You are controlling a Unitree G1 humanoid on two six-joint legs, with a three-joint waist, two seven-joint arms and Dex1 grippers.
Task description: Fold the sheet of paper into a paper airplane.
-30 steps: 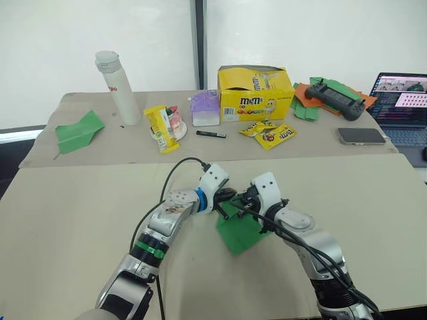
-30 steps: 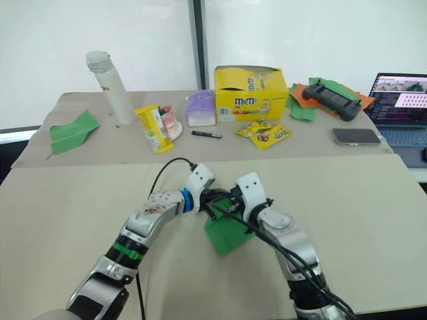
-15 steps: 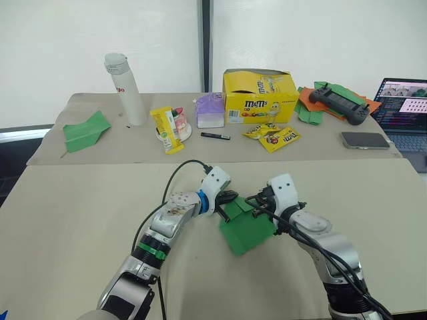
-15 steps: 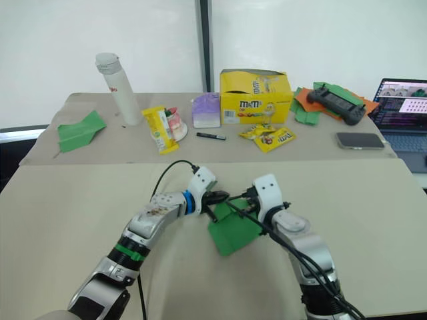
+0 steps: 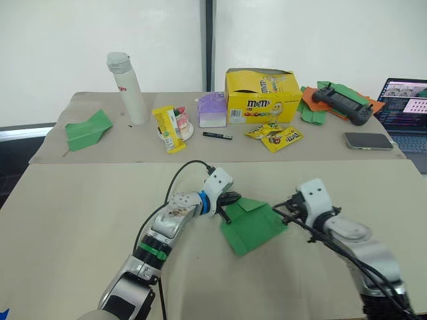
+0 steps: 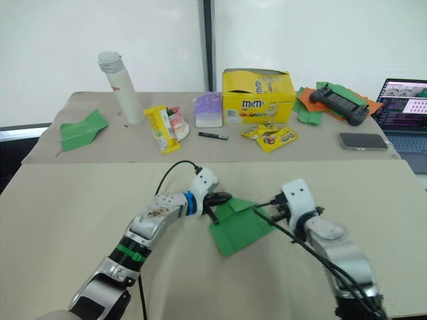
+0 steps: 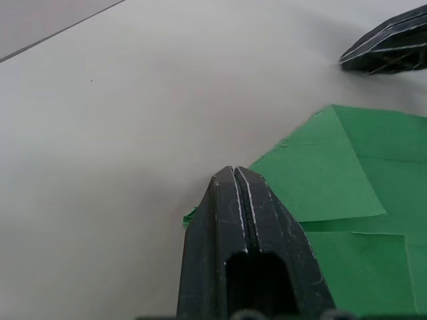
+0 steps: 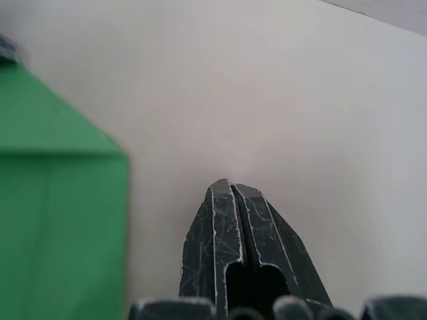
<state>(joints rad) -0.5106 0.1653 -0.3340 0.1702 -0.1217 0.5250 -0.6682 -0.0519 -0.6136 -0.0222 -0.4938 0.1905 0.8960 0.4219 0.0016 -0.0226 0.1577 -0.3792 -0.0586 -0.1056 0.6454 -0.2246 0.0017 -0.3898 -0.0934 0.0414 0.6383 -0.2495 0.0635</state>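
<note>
Paper [image 5: 252,225] partly folded, corner flaps in, wings undone. My left gripper [image 7: 235,175], clenched empty, presses its far left corner; right gripper [image 8: 228,187], clenched empty, sits just beside.

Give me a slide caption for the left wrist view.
Left gripper, jaws shut, pressing the edge of the folded green sheet of paper on the beige table.

Both claws [image 5: 229,199] [image 5: 285,204] closed, apart.

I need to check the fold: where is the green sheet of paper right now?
The sheet of paper lies on the near table, between the left gripper at its corner and the right gripper.
</note>
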